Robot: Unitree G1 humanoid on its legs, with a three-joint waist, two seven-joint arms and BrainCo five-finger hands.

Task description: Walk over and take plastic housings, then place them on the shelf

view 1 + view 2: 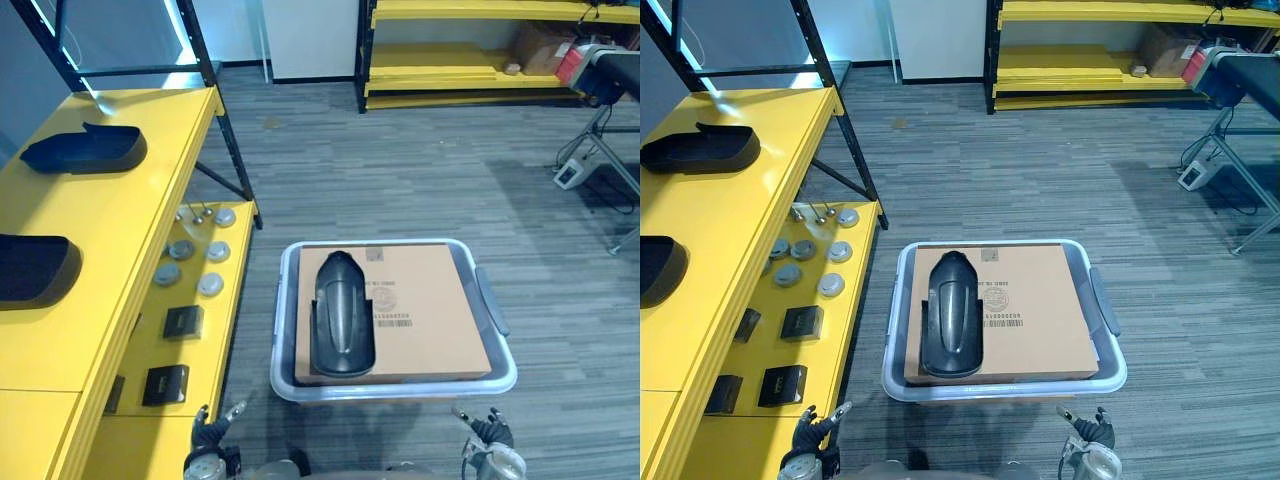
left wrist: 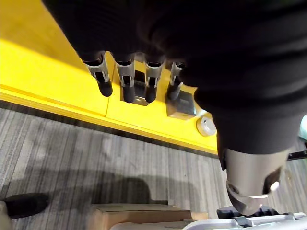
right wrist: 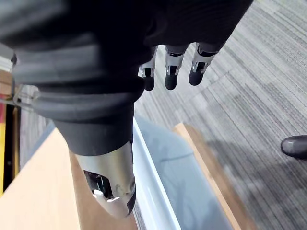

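Underfoot: grey floor [image 1: 420, 170], yellow shelf [image 1: 120, 230] left.
Plastic housing [image 1: 341, 315]: long axis near-far, rounded end away.
Left robot hand [image 2: 125, 86], right robot hand [image 3: 171, 76]: fingers straight.

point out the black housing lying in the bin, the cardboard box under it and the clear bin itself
black housing [image 1: 342, 320], left eye view, middle of its body
cardboard box [image 1: 440, 320], left eye view, bare top face right of the label
clear bin [image 1: 400, 389], left eye view, near rim

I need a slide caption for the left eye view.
One black housing lies on cardboard in a bin beside the yellow shelf.
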